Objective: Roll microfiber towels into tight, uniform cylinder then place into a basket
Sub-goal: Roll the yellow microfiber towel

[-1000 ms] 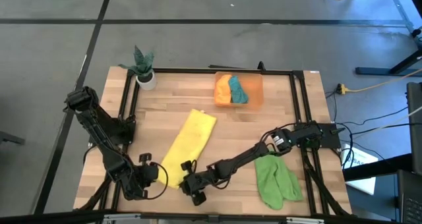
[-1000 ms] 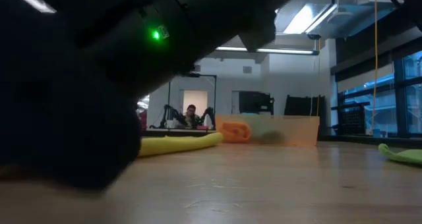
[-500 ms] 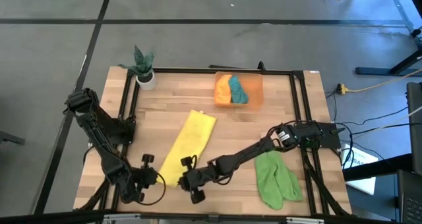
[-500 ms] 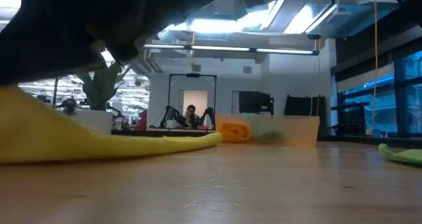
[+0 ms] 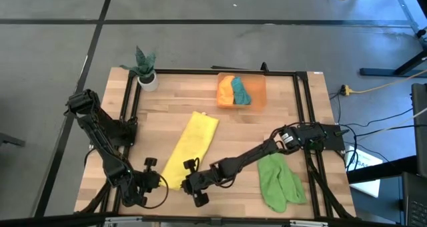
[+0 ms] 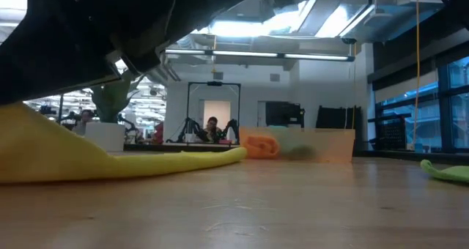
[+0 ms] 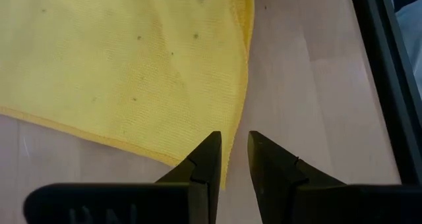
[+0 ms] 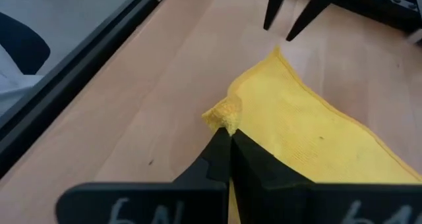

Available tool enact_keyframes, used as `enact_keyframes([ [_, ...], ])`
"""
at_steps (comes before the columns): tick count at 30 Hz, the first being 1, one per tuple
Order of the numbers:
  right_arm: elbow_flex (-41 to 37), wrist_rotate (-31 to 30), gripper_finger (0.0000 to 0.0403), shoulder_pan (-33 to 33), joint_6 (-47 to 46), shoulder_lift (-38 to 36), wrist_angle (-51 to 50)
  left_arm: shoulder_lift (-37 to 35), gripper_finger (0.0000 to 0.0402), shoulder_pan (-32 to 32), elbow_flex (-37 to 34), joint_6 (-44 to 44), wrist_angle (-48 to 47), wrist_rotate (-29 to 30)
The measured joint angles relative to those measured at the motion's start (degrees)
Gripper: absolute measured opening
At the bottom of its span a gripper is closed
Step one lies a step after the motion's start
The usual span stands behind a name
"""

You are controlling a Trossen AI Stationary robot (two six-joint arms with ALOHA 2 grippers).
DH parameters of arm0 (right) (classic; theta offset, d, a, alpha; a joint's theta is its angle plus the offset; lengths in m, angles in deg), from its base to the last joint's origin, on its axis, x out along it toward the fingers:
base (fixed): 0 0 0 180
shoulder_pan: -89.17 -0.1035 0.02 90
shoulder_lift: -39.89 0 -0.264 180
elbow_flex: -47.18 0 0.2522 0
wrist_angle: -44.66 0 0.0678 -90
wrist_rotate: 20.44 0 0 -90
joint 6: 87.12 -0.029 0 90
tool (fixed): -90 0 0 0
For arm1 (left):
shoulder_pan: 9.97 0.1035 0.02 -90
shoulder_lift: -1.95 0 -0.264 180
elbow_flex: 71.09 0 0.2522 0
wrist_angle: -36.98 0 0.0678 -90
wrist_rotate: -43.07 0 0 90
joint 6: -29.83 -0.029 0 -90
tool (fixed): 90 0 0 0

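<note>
The yellow towel (image 5: 190, 143), folded into a long strip, lies slantwise on the table, and its near end (image 6: 29, 143) is raised. My right gripper (image 5: 190, 181) is shut on that end's right corner. My left gripper (image 7: 232, 151) hovers open, with a narrow gap, just over the near left corner (image 8: 277, 51); I cannot tell whether it touches the cloth. The orange basket (image 5: 257, 97) at the far edge holds an orange roll (image 5: 226, 91) and a teal roll (image 5: 239, 91). A light green towel (image 5: 280, 180) lies crumpled near the table's right edge. My right gripper pinches the yellow towel's near right corner (image 8: 223, 113) between its fingertips, where the cloth bunches up. The fingers slant down from the table's right side. The corner is held off the wood, and the rest of the strip lies on the table.
A white pot with a green plant (image 5: 145, 70) stands at the far left corner. A black frame rail (image 7: 386, 85) runs along the table's edge close to my left gripper. Bare wood (image 5: 227, 137) lies between the yellow and the green towel.
My right gripper has gone up with the yellow towel's near corner, lifting that end off the table while the far part stayed flat. My left gripper has rolled about its own axis near the other near corner.
</note>
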Motion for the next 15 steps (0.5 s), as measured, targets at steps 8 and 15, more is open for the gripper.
enact_keyframes([
  [8,0.0,0.0,0.0006,0.0,0.1,0.0,0.0,0.0,0.0069,0.0,-0.8,0.1,3.7,0.0],
  [15,0.0,0.0,0.0006,0.0,0.2,0.0,0.0,0.0,0.0067,0.0,-1.0,-1.7,4.0,-2.8],
])
